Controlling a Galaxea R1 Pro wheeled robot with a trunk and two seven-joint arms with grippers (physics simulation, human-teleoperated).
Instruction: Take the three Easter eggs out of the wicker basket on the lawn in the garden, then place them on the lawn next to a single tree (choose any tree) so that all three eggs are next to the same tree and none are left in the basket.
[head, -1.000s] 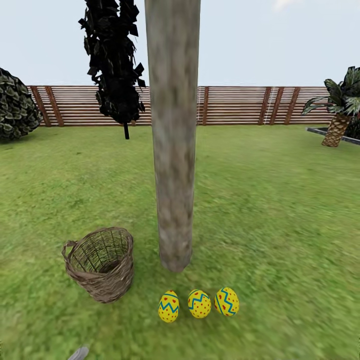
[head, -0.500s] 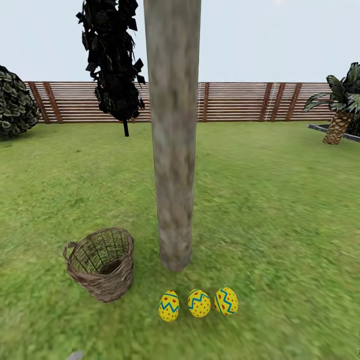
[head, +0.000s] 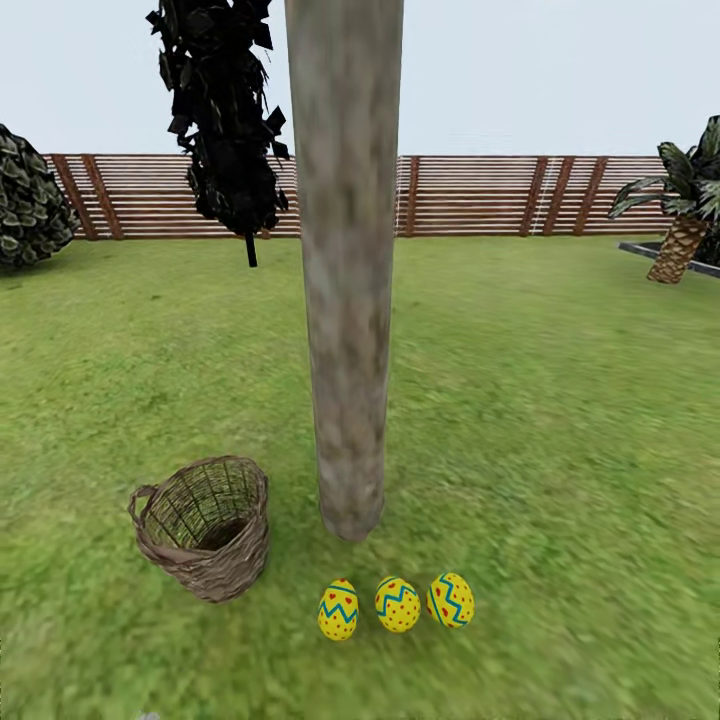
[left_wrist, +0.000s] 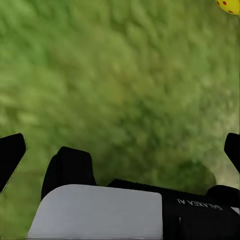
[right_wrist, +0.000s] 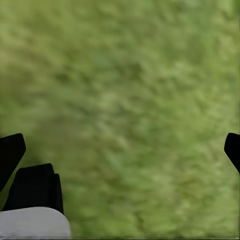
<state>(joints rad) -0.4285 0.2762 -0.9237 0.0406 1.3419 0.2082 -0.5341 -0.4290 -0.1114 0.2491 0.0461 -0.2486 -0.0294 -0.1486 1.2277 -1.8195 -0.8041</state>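
Three yellow Easter eggs with red dots and blue zigzags lie in a row on the lawn (head: 560, 420): the left egg (head: 338, 610), the middle egg (head: 398, 604) and the right egg (head: 451, 600). They rest just in front of the foot of the pale grey tree (head: 345, 300). To the left of the trunk stands the wicker basket (head: 205, 525), leaning a little, and no egg shows inside it. My left gripper (left_wrist: 120, 150) is open over grass, with the edge of one egg (left_wrist: 229, 6) in a corner of the left wrist view. Over bare grass, my right gripper (right_wrist: 120, 150) is open too.
A dark thin-trunked tree (head: 225, 130) stands behind the basket. A brown slat fence (head: 480, 195) closes the garden at the back. A round shrub (head: 30, 210) is at the far left and a short palm (head: 685, 235) at the far right.
The head view has shifted slightly, so the fence sits a little higher. A grey bit of my arm at the bottom edge has almost slid out. Eggs and basket have not moved.
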